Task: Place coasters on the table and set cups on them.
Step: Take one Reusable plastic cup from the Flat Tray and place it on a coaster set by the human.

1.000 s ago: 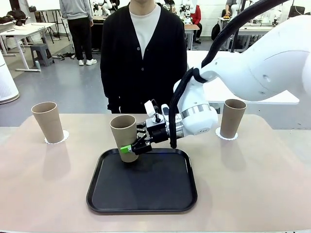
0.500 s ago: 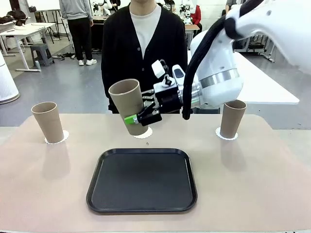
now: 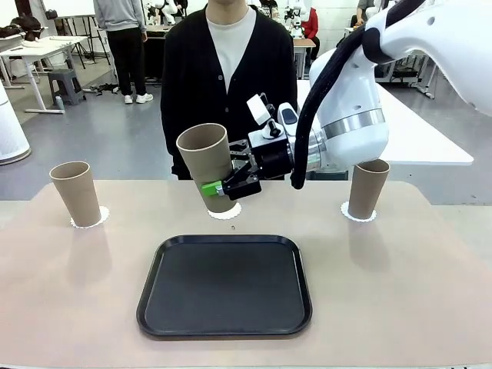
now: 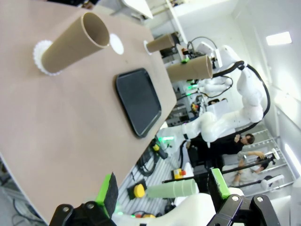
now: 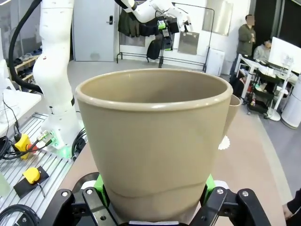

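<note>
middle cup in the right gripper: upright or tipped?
Tipped slightly. In the front view the held cup leans with its rim toward picture left, clamped low by the right gripper above the middle coaster.

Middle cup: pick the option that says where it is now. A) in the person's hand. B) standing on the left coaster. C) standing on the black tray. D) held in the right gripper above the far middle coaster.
D: the right gripper clamps the middle cup near its base, tilted, in the air over the middle coaster, beyond the empty black tray.
</note>
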